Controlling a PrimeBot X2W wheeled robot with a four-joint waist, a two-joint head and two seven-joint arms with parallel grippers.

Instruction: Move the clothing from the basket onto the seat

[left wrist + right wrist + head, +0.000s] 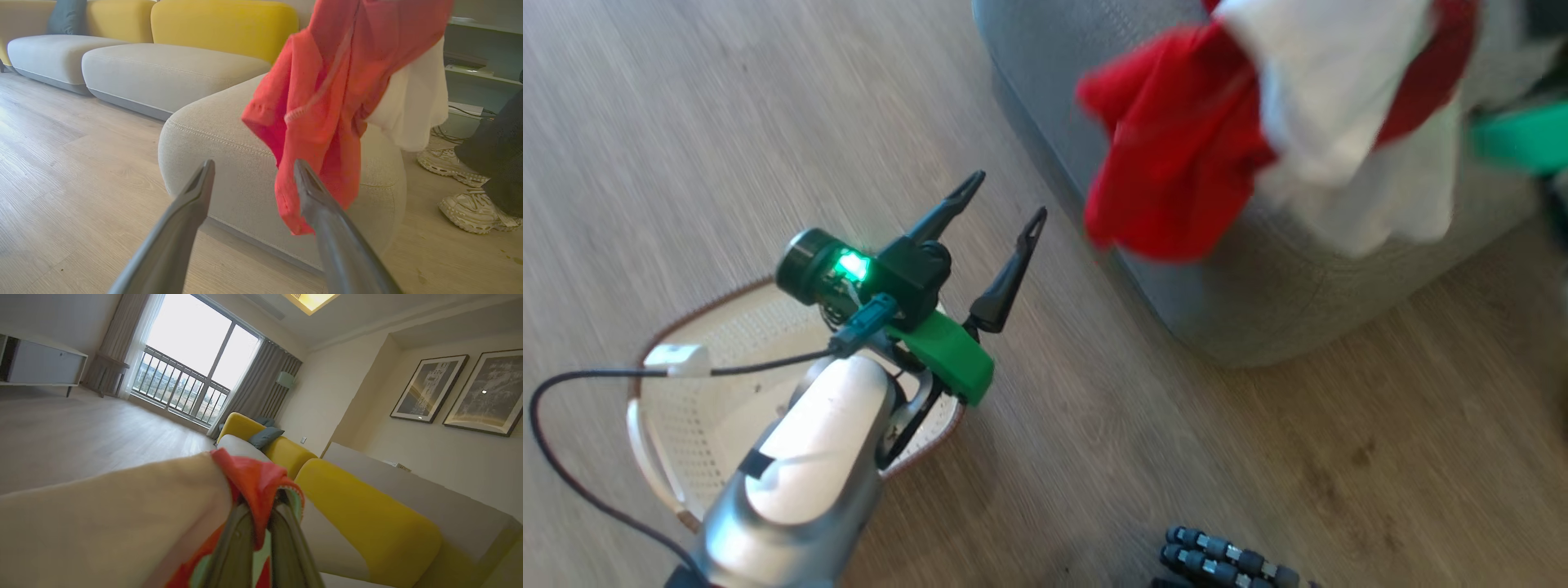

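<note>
At the lower left of the head view, the basket [690,433] stands on the floor [1258,457]. No fabric shows in the part of it that is visible, and the left forearm crosses above it. The left gripper [1008,196] sits just beyond the basket, near the frame centre. Its jaws are spread wide with nothing between them, and it points toward the seat [1258,302]. It is probably parked there to stay out of the load's path. The clothing [1168,163] hangs at the upper right of the head view: a red garment bunched together with a white piece [1339,106], over the near rounded corner of the seat. In the left wrist view its lower hem dangles in front of that corner; whether it touches the cushion cannot be told. At the bottom centre of the right wrist view, the right gripper [261,514] is clamped tight on a fold of the red fabric, with the white piece draped to its left. The bundle is probably held high so the hem clears the seat edge before release. A person's shoes [470,208] stand at the right edge of the left wrist view. No label, brand or writing is legible.
</note>
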